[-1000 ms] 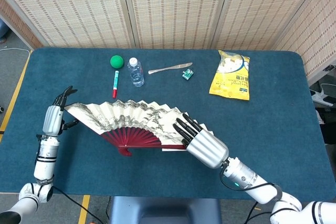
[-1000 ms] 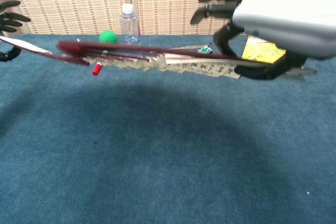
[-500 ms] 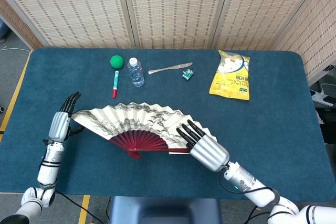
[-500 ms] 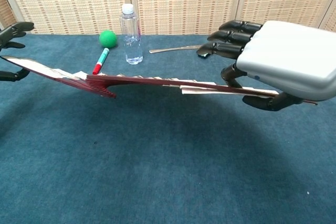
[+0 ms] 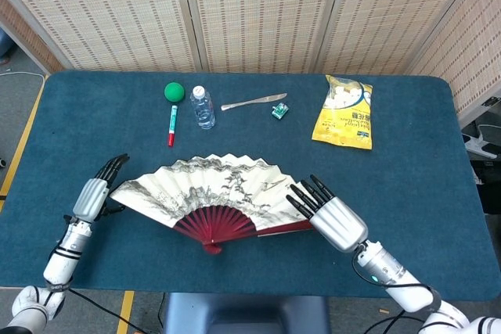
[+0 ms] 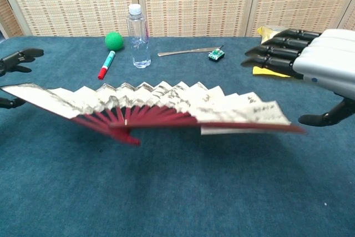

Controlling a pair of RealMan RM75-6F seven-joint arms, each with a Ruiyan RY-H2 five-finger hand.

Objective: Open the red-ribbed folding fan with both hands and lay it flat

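The folding fan (image 5: 211,185) is spread wide at the front middle of the table, painted paper up and red ribs (image 5: 223,224) toward me. In the chest view the fan (image 6: 166,101) looks slightly blurred just above the cloth. My left hand (image 5: 94,197) is at the fan's left end; its fingers (image 6: 19,56) are stretched above the edge and the thumb is below, not closed on it. My right hand (image 5: 335,218) is at the right end rib, fingers (image 6: 277,51) straight and well above the paper, thumb beside the rib tip.
Along the back of the blue table (image 5: 407,185) lie a green ball (image 5: 174,91), a red-capped marker (image 5: 171,125), a small water bottle (image 5: 202,107), a metal knife (image 5: 250,102), a small green part (image 5: 279,110) and a yellow snack bag (image 5: 344,113).
The fan has dropped toward the table, shifting a little toward me. Both hands moved apart and opened their fingers off the end ribs.
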